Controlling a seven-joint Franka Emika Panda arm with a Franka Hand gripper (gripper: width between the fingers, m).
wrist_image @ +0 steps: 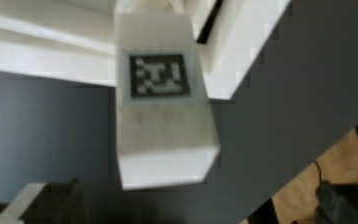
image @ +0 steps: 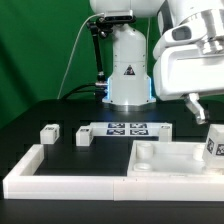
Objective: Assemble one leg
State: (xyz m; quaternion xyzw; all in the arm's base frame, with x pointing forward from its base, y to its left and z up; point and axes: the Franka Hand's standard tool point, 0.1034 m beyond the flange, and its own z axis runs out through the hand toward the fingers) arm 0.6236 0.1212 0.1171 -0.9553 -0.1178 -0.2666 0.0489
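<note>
A white leg (image: 214,143) with a black-and-white tag stands slightly tilted at the right corner of the white square tabletop (image: 160,158). My gripper (image: 199,108) hangs just above it. In the wrist view the same leg (wrist_image: 162,100) fills the middle, with its near end close to the gripper (wrist_image: 194,208). The dark fingers (wrist_image: 43,203) sit wide of the leg's sides and do not touch it, so the gripper looks open. Two more legs (image: 48,133) (image: 84,135) lie on the black table at the exterior view's left.
The marker board (image: 128,128) lies in front of the robot base (image: 128,70). A long white low border wall (image: 60,178) runs along the front and left. The table's edge and a brown floor (wrist_image: 327,190) show in the wrist view.
</note>
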